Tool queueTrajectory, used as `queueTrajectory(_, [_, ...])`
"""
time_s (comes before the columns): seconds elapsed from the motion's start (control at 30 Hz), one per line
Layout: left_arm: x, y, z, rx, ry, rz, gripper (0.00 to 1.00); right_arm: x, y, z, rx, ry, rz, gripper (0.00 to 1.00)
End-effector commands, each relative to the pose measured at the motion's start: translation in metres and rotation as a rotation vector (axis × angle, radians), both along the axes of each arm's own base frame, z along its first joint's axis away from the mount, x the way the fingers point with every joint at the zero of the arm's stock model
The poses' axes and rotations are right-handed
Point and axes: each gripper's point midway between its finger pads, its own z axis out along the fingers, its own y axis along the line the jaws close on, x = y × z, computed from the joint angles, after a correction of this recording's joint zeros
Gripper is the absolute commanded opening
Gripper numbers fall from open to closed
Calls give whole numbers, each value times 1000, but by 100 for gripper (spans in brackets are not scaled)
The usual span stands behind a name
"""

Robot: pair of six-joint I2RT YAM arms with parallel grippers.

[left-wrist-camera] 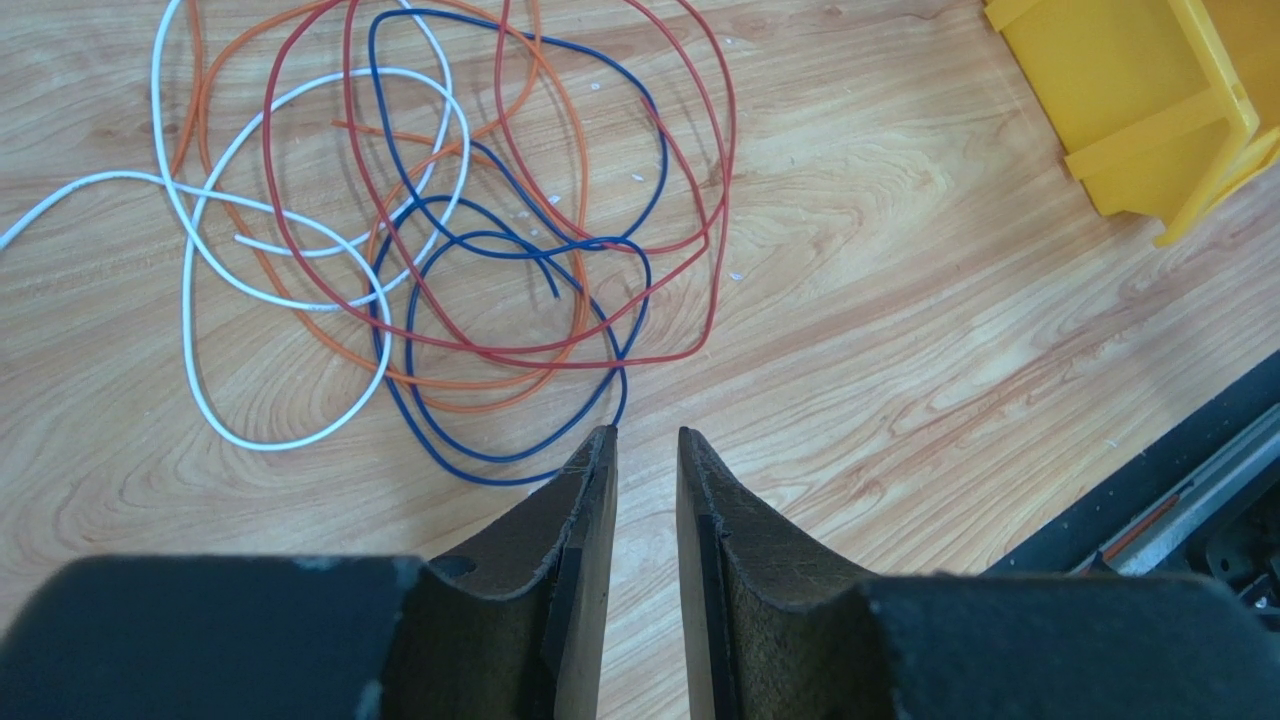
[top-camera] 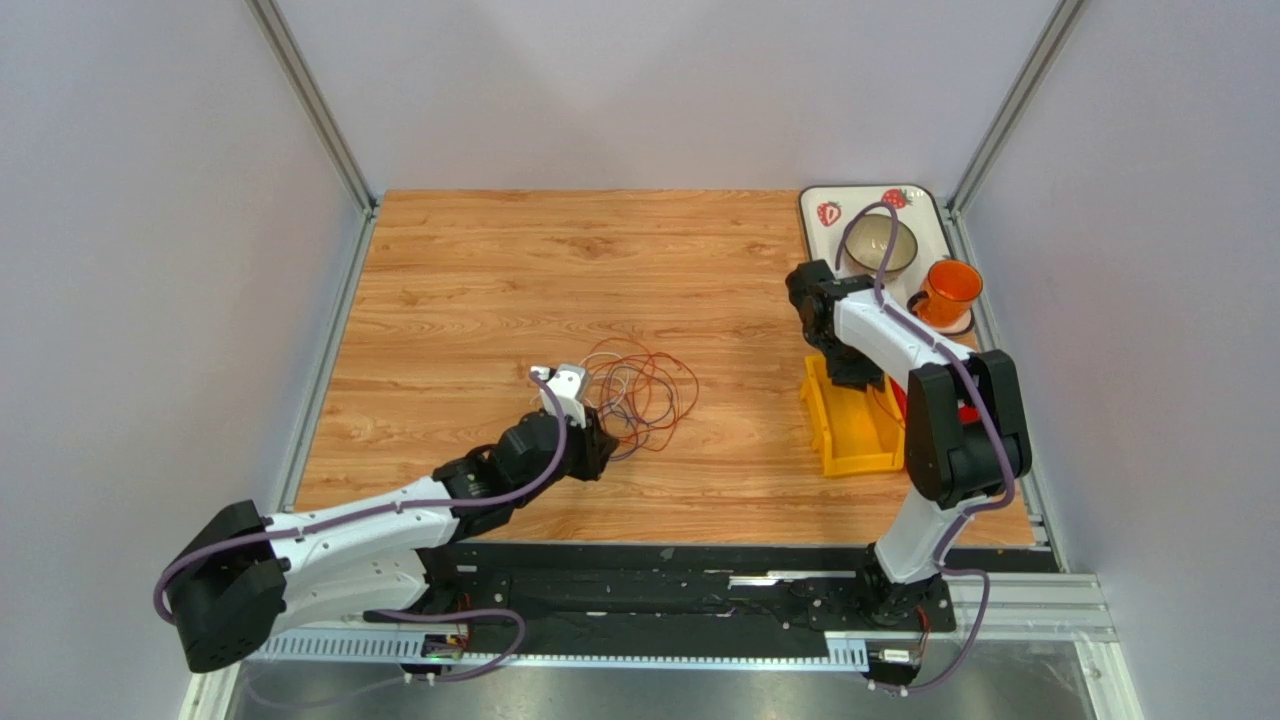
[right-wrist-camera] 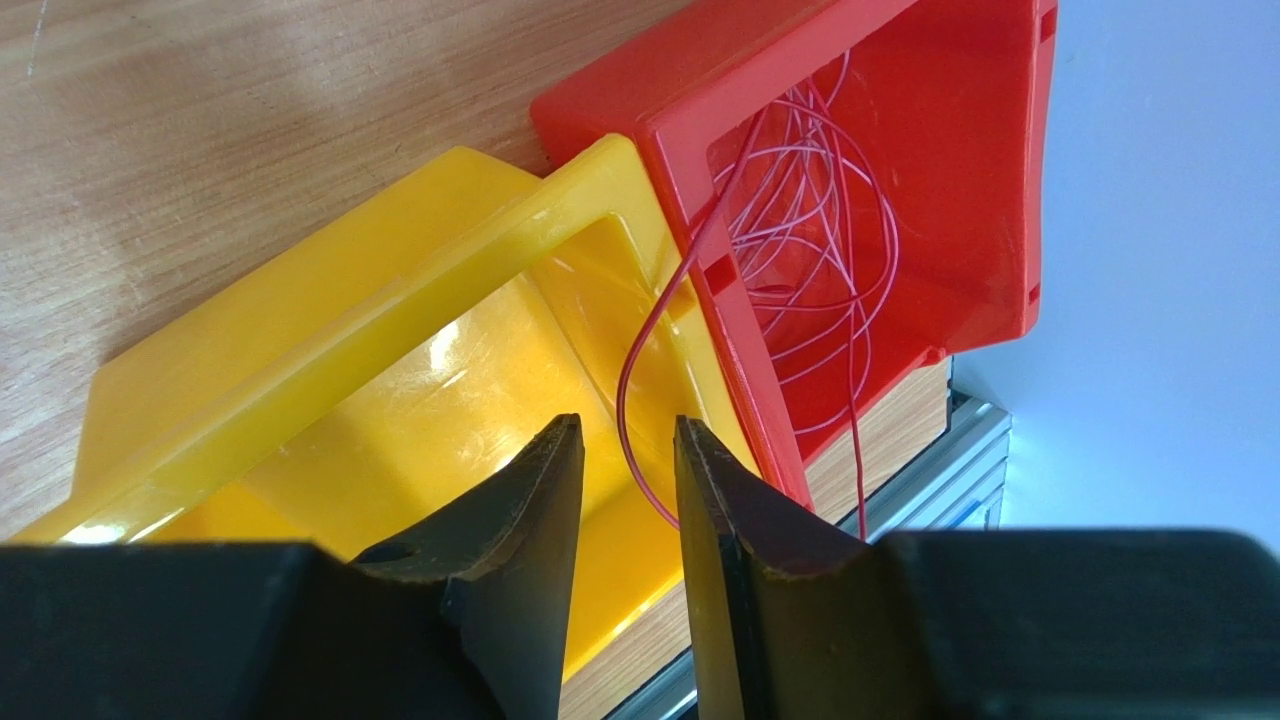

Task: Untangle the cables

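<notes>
Left wrist view alone counts four tangled cables [left-wrist-camera: 451,248] on the desk [left-wrist-camera: 932,300], before the left gripper's [left-wrist-camera: 646,438] slightly parted, empty jaws. Right wrist view alone shows one red cable [right-wrist-camera: 812,225] in the red bin [right-wrist-camera: 962,120], looping loose between the right gripper's [right-wrist-camera: 628,428] parted jaws.

Twin arms: left arm [top-camera: 361,528], right arm [top-camera: 902,348], white shells, black joints.
Lilac cables [top-camera: 562,428] along both; black wedge fingers [left-wrist-camera: 571,555], rough-grained.
</notes>
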Motion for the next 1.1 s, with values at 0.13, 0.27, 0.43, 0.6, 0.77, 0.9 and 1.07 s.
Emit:
queueTrajectory(0.13, [3,-1,9,-40,-19,14,30,7,-7,8,-62,-12,-10,25])
queueTrajectory(0.27, [4,-1,8,-39,-18,20,30,6,-9,11,-67,-21,-20,11])
queueTrajectory(0.43, [4,0,8,-38,-19,22,30,6,-14,29,-63,-84,-40,0])
queueTrajectory(0.6, [4,0,7,-38,-16,25,30,7,-22,62,-92,-164,-54,0])
queueTrajectory(0.77, [3,0,7,-39,-15,24,30,3,-46,82,-173,-203,-101,0])
queueTrajectory(0.9, [3,0,6,-37,-13,21,30,13,-63,56,-108,-242,-151,0])
queueTrajectory(1.07, [3,-1,4,-27,-5,16,30,10,-74,33,-71,-305,-228,0])
